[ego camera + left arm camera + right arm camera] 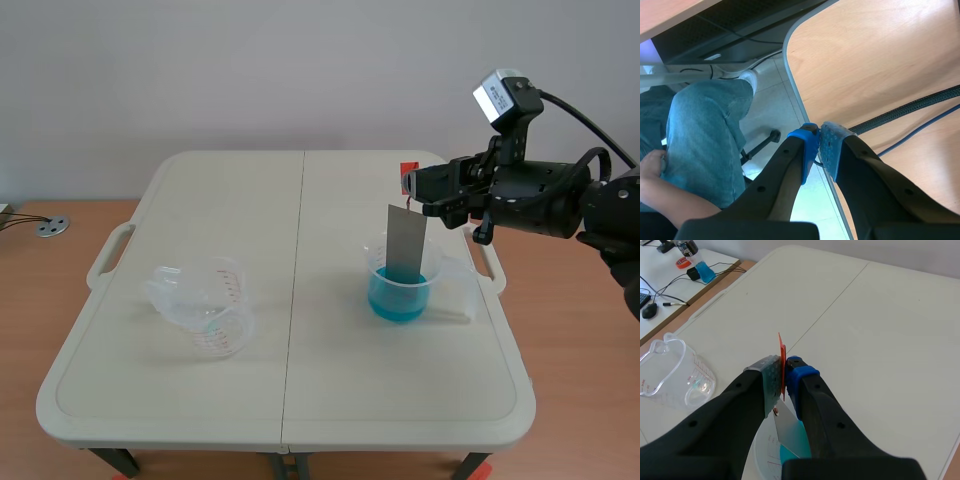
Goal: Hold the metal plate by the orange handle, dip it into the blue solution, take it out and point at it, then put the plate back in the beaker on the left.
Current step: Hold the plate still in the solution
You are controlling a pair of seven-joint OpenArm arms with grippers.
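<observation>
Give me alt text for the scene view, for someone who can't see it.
The right arm's pincer grips the orange handle of an upright metal plate, its lower end down inside a clear beaker of blue solution on the right half of the cream table. A second clear beaker, seemingly empty, stands apart on the left half.

Left pincer (819,146) closed on nothing, blue and grey dotted pads (807,150) nearly meeting. Beneath and ahead, wooden surface (880,65) with rounded grey edge. Black braided cable (920,102) and thin blue cable (922,129) cross it side by side. Beside surface, lower down: pale floor (775,107) and person's leg in blue jeans (705,135), white shoe (751,79) at foot, hand (650,165) resting at thigh.
</observation>
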